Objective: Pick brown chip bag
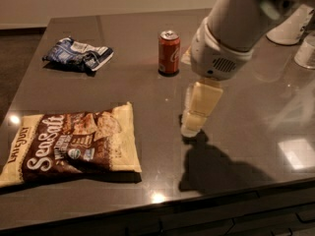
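At the left front of the dark bench (pixel 147 90), the brown chip bag (pixel 74 144) is seen lying flat, its "Sea Salt" lettering facing up and one end close to the bench's left edge. It has not been grasped or lifted. The pick is judged to be at its approach stage, with the reach, the closing and the lift all left to be done. Behind it, toward the far left corner, a smaller, crumpled blue-and-white bag (pixel 78 54) is set well apart. Nearer the middle, a red soda can (pixel 169 52) stands upright toward the far side. Right of centre, the gripper (pixel 192 128) is held pointing down beneath the white arm (pixel 241 18), above the bench, though how far above cannot be told, to the right of the brown chip bag and apart from it. Nothing is held in it; whether it is released or clenched cannot be told. Only bare bench is shown between gripper and bag, so nothing is judged to stand in the way, and the can sits behind the gripper, off that line. At the far right, a white rounded object (pixel 290 31) and a pale cup-like item (pixel 305 55) are seen, well away.
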`<state>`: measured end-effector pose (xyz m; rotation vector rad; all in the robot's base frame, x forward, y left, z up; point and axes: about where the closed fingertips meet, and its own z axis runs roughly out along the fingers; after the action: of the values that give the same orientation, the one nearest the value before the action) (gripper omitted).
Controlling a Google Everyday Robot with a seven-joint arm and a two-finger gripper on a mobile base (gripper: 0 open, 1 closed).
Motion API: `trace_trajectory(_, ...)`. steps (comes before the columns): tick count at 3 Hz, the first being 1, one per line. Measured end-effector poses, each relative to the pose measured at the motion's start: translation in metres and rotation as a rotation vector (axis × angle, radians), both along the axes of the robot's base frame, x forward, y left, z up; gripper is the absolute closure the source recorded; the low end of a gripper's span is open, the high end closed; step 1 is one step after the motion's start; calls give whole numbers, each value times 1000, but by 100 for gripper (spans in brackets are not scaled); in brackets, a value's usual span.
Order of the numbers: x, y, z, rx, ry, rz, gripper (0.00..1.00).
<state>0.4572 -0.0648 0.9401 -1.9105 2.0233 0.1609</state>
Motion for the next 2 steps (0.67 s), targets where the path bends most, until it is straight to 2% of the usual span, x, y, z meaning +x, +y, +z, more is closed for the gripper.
trace_trajectory(1, -11, 42, -15, 46, 50, 54, 0)
trace_trajectory(2, -26, 80, -29, 88, 78, 94, 0)
